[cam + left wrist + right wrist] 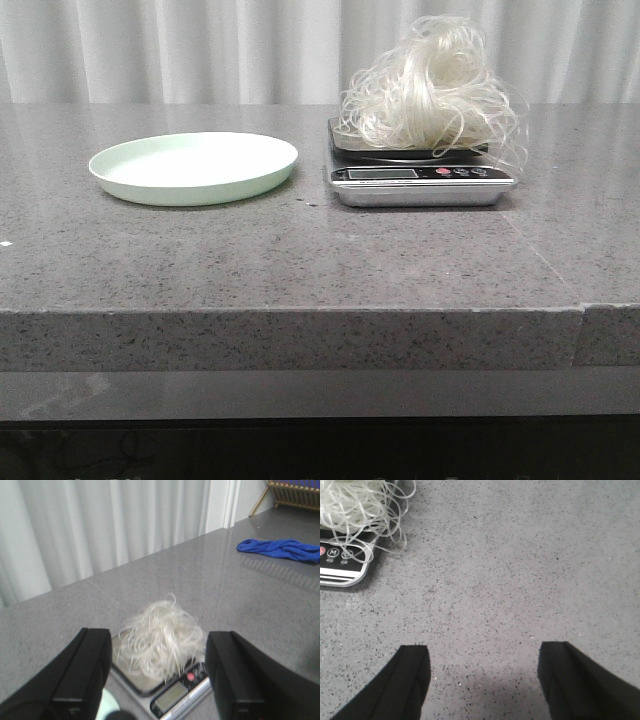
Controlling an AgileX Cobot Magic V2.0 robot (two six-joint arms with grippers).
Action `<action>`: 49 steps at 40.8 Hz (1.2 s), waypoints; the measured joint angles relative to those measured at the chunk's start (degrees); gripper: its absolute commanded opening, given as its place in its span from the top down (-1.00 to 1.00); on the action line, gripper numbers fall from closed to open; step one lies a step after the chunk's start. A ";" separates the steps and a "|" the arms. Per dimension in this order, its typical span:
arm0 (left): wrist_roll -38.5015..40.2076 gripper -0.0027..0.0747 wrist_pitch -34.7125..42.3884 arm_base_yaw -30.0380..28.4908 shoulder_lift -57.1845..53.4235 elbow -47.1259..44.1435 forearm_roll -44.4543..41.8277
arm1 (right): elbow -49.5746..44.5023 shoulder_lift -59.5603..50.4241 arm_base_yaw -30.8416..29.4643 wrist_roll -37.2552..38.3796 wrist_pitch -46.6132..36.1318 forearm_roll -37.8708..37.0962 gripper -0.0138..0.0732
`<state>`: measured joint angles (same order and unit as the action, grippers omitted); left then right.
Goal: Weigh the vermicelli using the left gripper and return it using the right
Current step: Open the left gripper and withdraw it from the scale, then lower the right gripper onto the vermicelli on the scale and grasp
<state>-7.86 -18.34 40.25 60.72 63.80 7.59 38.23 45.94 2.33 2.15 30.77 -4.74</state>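
loose, fluffy tangle of translucent white vermicelli [432, 85] heaped on the scale [420, 178], strands overhanging its edges

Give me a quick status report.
Left gripper open, empty. Right gripper open, empty. Vermicelli on the scale; plate empty. Nothing in the way.

A kitchen-like test setup: a speckled grey stone countertop [300, 260] backed by white curtains [200, 50], with a digital kitchen scale [420, 180], a pale green plate [193, 167], a blue cloth [280, 549] and a wooden rack [295, 492].
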 measured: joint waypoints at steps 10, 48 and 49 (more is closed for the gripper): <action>0.00 -0.29 -0.22 0.00 -15.87 -13.01 0.00 | 0.11 0.00 1.34 0.00 -0.10 0.94 -0.60; 0.00 -0.29 -19.62 0.00 -30.66 -20.90 -0.22 | 36.64 40.66 19.25 0.00 -0.42 3.57 -0.60; 0.00 -0.29 -19.62 0.00 -30.66 -20.90 -0.22 | 37.56 41.81 19.25 0.00 -0.42 3.57 -0.60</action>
<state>-7.86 -37.97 40.25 30.06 42.91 7.36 75.79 87.75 21.58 2.15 30.34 -1.17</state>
